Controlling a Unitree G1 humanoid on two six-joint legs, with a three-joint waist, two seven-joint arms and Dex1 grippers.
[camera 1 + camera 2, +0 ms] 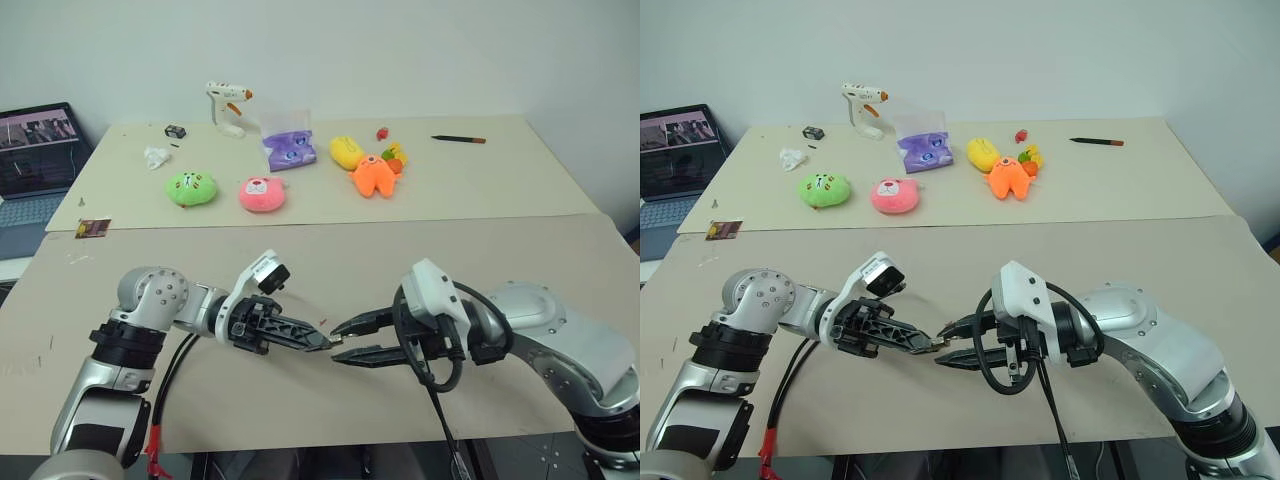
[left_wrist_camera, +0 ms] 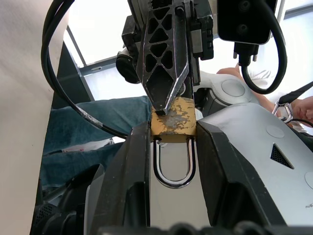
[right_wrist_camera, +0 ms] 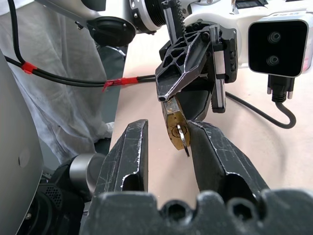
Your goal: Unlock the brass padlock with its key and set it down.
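Observation:
My left gripper [image 2: 172, 128] is shut on the brass padlock [image 2: 173, 122], clamping its body, and the silvery shackle [image 2: 173, 169] lies back between the fingers. It holds the lock above the near table, pointing toward my right gripper [image 1: 340, 343]. In the right wrist view the key [image 3: 182, 139] sticks out of the padlock's [image 3: 172, 128] free end. My right gripper [image 3: 166, 126] is open, its fingers either side of the key and lock. One finger [image 3: 215, 156] is close beside the key; I cannot tell whether it touches.
On the far table lie a green plush [image 1: 190, 188], a pink plush [image 1: 263, 194], an orange plush [image 1: 374, 176], a yellow toy [image 1: 346, 152], a purple bag [image 1: 290, 152], a glue gun [image 1: 228, 107] and a pen [image 1: 458, 139]. A laptop [image 1: 38, 150] stands at far left.

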